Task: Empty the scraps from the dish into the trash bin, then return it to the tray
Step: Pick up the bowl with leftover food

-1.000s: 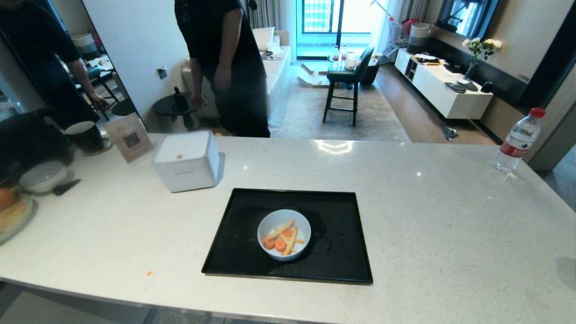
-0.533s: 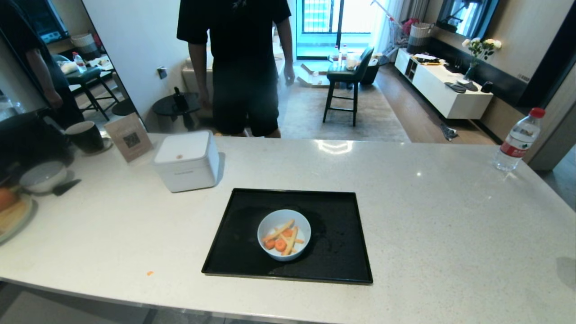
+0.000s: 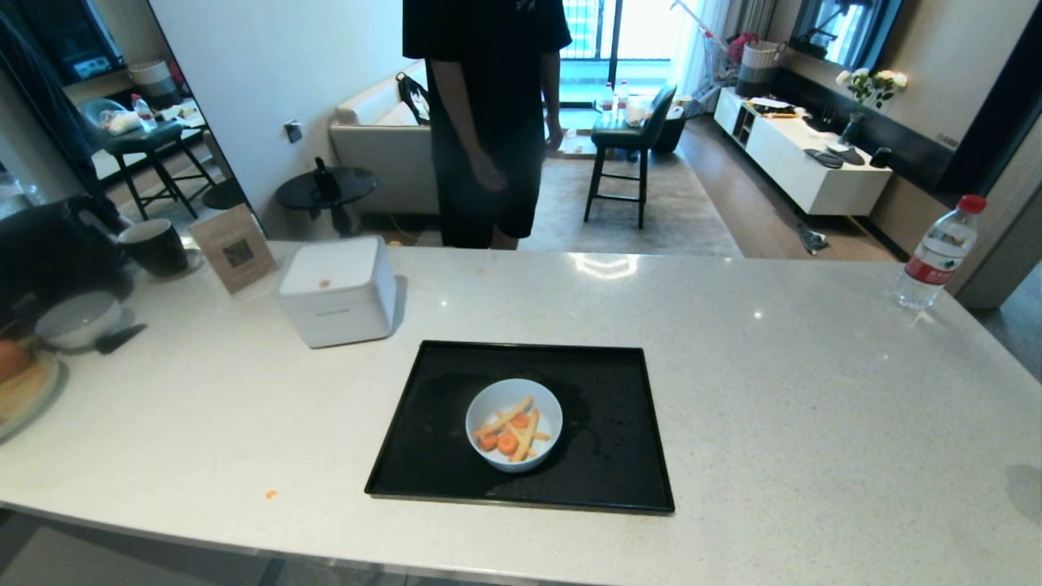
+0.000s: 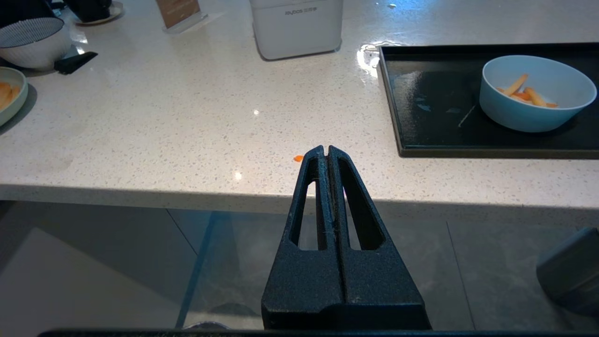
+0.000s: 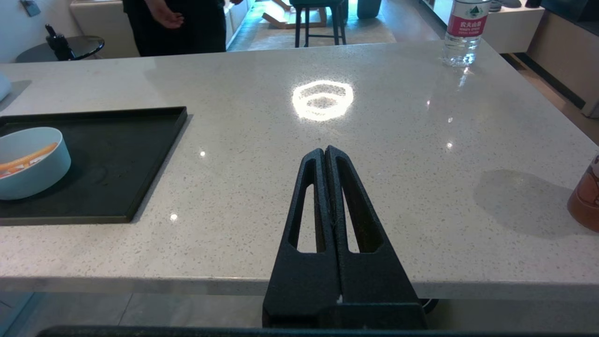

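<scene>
The dish (image 3: 514, 424), a small pale blue bowl, sits near the front middle of the black tray (image 3: 619, 456) on the white counter. In it lie the scraps (image 3: 511, 431), orange carrot rounds and pale yellow sticks. The trash bin is on the floor at the right edge of the left wrist view. Neither arm shows in the head view. My left gripper (image 4: 325, 149) is shut and empty, hanging off the counter's near edge, with the dish (image 4: 538, 98) and tray (image 4: 435, 126) ahead to its right. My right gripper (image 5: 324, 150) is shut and empty too, with the dish (image 5: 28, 161) and tray (image 5: 131, 154) to its left.
A white cube box (image 3: 338, 289) stands behind the tray's left corner. A ribbed bowl (image 3: 77, 319), dark mug (image 3: 155, 244) and sign card (image 3: 232, 248) crowd the far left. A water bottle (image 3: 936, 252) stands far right. A person (image 3: 488, 122) stands behind the counter. An orange crumb (image 3: 270, 494) lies near the front edge.
The person behind the counter has walked to the right. The dish, the tray and both grippers have not moved.
</scene>
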{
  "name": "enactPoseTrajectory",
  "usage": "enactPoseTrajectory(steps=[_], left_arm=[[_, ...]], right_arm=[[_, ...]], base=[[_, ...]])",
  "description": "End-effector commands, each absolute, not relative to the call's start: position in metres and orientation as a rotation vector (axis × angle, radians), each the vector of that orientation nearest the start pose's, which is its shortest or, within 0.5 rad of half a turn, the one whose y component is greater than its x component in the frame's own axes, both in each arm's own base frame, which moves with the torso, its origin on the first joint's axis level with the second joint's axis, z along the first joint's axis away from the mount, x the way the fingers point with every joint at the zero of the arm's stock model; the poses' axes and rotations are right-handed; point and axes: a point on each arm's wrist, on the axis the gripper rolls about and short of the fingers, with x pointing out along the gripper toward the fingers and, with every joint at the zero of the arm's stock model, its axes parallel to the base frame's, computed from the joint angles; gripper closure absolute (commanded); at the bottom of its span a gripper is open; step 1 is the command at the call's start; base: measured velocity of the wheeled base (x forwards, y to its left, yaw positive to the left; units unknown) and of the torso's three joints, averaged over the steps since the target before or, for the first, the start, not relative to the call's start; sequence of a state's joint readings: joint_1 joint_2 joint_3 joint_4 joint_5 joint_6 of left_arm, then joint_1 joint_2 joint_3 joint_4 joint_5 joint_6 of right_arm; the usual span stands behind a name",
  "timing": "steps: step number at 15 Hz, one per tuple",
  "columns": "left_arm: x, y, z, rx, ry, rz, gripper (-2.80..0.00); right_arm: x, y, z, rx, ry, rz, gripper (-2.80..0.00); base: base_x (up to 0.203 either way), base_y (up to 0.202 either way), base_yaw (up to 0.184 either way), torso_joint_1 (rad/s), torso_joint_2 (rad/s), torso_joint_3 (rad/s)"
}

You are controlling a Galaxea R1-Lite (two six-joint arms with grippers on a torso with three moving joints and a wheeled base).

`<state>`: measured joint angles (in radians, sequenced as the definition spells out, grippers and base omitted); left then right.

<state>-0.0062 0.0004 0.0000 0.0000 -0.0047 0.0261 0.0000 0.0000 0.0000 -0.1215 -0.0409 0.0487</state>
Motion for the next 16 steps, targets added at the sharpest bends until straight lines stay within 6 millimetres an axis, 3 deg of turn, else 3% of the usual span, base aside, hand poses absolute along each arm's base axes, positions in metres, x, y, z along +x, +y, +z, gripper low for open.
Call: enactPoseTrajectory(steps=[1, 16], left_arm=[[-0.0228, 0.0, 0.0755, 0.026, 0.0, -0.011, 0.0], [-0.0228, 0.0, 0.0755, 0.026, 0.0, -0.011, 0.0]], right_arm=[[-0.0236, -0.0009, 0.088, 0.051, -0.124, -0.038, 0.0], [-0.0236, -0.0009, 0.088, 0.052, -0.124, -0.038, 0.0]], base=[[0.0, 0.0, 0.0, 0.0, 0.0, 0.0], [0.0, 0.0, 0.0, 0.0, 0.0, 0.0]])
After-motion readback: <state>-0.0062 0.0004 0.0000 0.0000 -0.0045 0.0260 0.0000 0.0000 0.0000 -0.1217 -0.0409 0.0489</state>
